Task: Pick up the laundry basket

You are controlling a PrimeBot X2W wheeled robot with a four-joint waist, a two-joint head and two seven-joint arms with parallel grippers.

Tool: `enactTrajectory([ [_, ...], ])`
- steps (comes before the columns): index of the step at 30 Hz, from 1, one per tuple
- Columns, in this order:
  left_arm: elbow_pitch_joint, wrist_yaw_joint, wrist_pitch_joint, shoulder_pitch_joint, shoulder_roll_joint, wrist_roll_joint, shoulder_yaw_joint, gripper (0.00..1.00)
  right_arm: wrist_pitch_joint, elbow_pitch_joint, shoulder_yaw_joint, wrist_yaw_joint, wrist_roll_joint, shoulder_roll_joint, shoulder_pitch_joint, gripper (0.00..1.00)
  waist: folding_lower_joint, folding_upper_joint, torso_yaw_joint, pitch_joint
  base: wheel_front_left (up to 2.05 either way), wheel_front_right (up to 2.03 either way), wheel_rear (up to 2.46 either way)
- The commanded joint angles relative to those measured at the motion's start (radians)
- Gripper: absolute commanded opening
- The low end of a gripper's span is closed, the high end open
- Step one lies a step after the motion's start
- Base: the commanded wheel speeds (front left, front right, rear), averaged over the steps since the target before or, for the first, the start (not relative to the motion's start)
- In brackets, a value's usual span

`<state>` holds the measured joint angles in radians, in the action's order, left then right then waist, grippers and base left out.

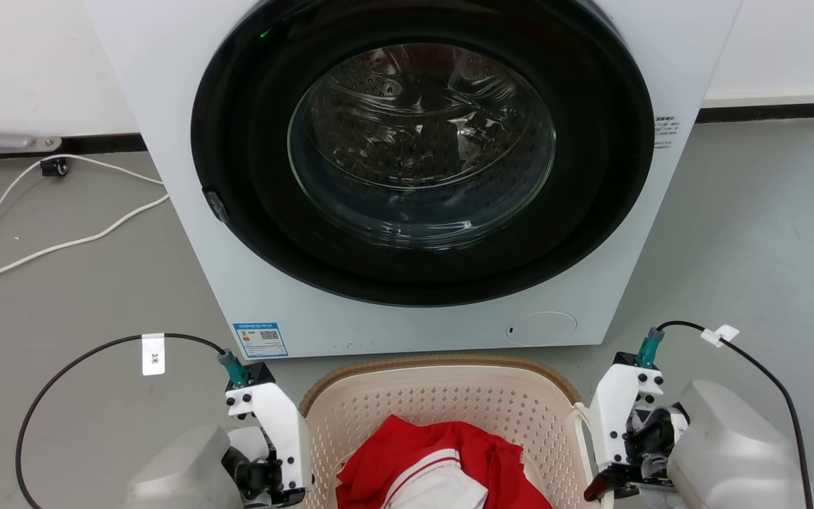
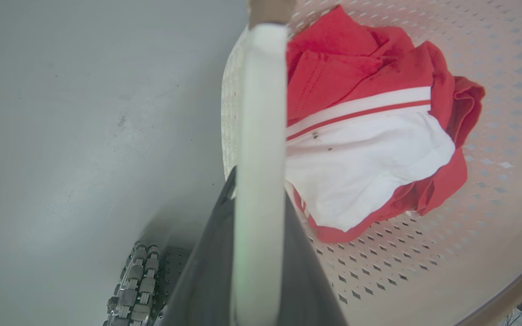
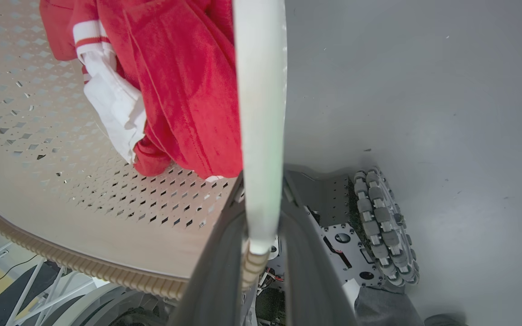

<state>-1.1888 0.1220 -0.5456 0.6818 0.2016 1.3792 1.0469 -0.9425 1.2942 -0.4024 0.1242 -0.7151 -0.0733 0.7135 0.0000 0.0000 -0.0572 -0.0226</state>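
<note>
Nearest, left gripper [image 2: 259,192]: jaws narrow, clamped on either side of the basket's white left handle [image 2: 261,113].
right gripper [image 3: 263,190]: jaws narrow, clamped likewise on the white right handle [image 3: 261,104].
laundry basket [image 1: 442,403]: between the two sets of jaws, its perforated bowl inward of each.
garment [image 2: 360,136]: red and white, bunched in the basket, just inside both jaws.
washing machine [image 1: 188,233]: beyond the basket, ahead of the jaws, round glass door facing them.
</note>
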Motion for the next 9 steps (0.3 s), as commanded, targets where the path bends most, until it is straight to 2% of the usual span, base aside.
enactTrajectory([
  [1, 0.022, 0.016, 0.000, -0.010, -0.047, 0.017, -0.003, 0.00, -0.005, -0.011, 0.006, 0.012, -0.028, 0.042, -0.006, 0.00, 0.0000, 0.0000, 0.000, 0.000, 0.00, 0.00, 0.00],
  [9, 0.017, 0.016, -0.002, -0.009, -0.049, 0.025, -0.001, 0.00, -0.009, -0.011, 0.000, 0.012, -0.034, 0.042, -0.001, 0.00, 0.0000, 0.0000, -0.003, 0.003, 0.00, 0.00, 0.00],
])
